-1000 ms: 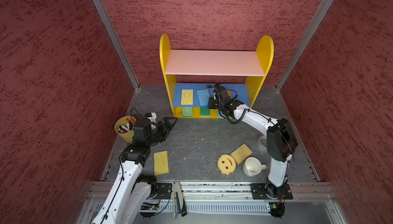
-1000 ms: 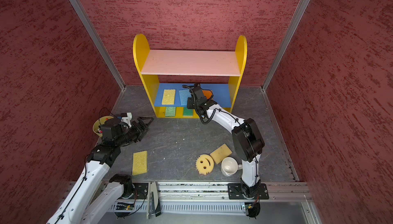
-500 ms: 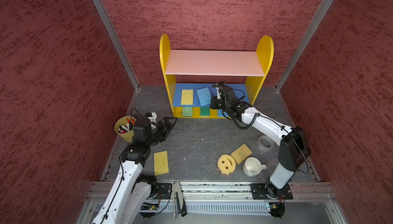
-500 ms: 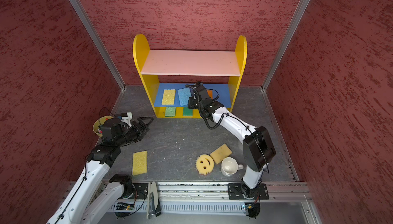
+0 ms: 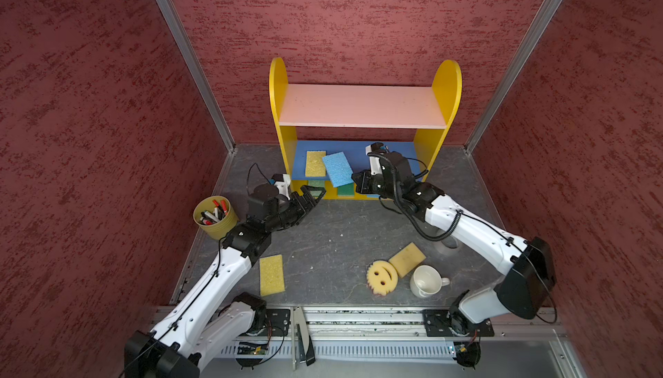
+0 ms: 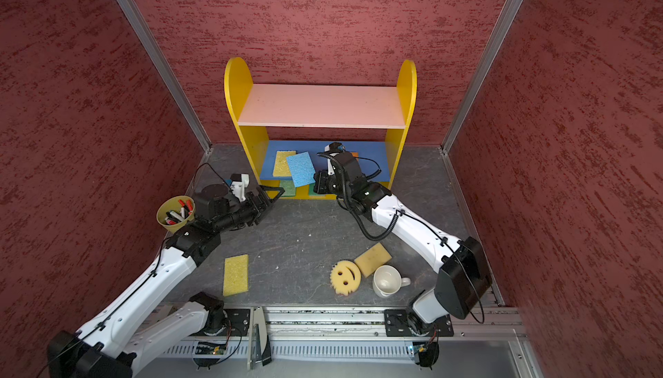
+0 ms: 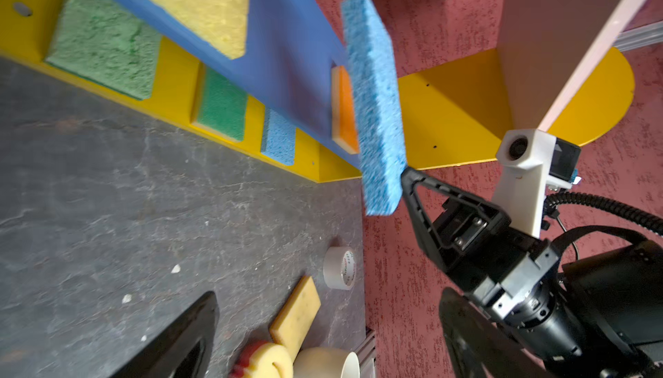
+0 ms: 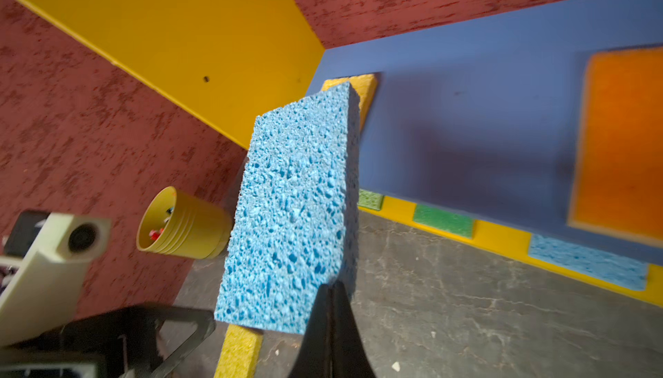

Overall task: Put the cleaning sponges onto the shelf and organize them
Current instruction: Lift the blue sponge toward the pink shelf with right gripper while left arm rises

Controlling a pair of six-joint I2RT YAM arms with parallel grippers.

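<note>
My right gripper (image 8: 332,290) is shut on one corner of a blue sponge (image 5: 337,169) (image 8: 294,207) and holds it tilted just in front of the shelf's blue middle board (image 5: 358,154). A yellow sponge (image 5: 315,163) and an orange-faced sponge (image 8: 617,143) lie on that board. Two green sponges (image 7: 104,46) (image 7: 222,107) and a second blue one (image 7: 278,136) sit on the yellow base. The shelf's pink top board (image 5: 358,105) is bare. My left gripper (image 5: 315,193) stands open and empty at the base's left end. A yellow sponge (image 5: 272,274), a smiley sponge (image 5: 382,276) and a tan sponge (image 5: 407,259) lie on the floor.
A white mug (image 5: 427,281) stands beside the smiley and tan sponges. The yellow marker cup (image 5: 215,216) is at the left wall behind my left arm. A tape roll (image 7: 339,268) lies near the right wall. Red walls close in on three sides.
My right gripper has drawn back out of the shelf with the blue sponge, which has lifted off the middle board and turned. My left arm has moved in toward the shelf.
</note>
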